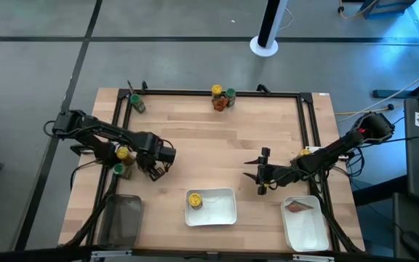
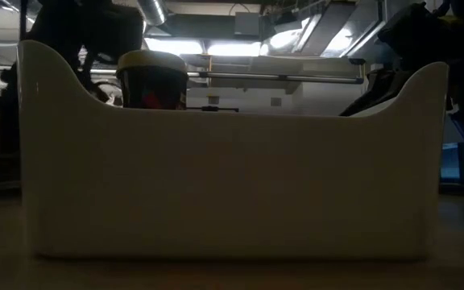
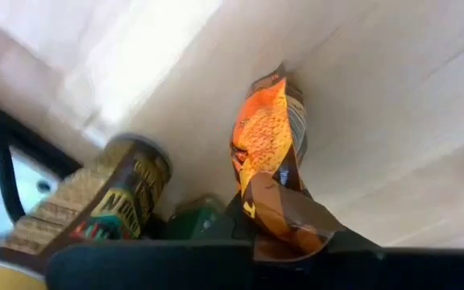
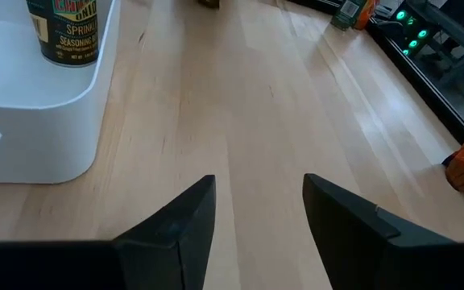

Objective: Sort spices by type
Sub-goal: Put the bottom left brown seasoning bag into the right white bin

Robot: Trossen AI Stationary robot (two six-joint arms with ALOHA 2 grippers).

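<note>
Left claw [image 1: 155, 172]: closed on an orange packet [image 3: 268, 165], near the table's left edge, just beside two jars.
Right claw [image 4: 256, 217]: half open, empty, low over bare wood right of centre, between the two trays.
Packet: soft and light, crinkly foil; it folds in the pinch, so it is likely to sag or slip. A grip across the middle looks safer than one at a corner.
Jars: a yellow-cap jar [image 1: 123, 153] and a green-cap jar [image 1: 118, 169] touch or nearly touch the left arm; stiff, smooth, tippy.
Sorted so far: one yellow-cap jar [image 1: 194, 199] in the middle tray [image 1: 224, 215]; one packet [image 1: 297, 207] in the right tray [image 1: 308, 233].
Unsorted: jars at the far rail [image 1: 222, 97] and far left corner [image 1: 135, 102].
Room: the centre of the table [image 1: 209, 145] is open; the frame rail crowds the left side.
</note>
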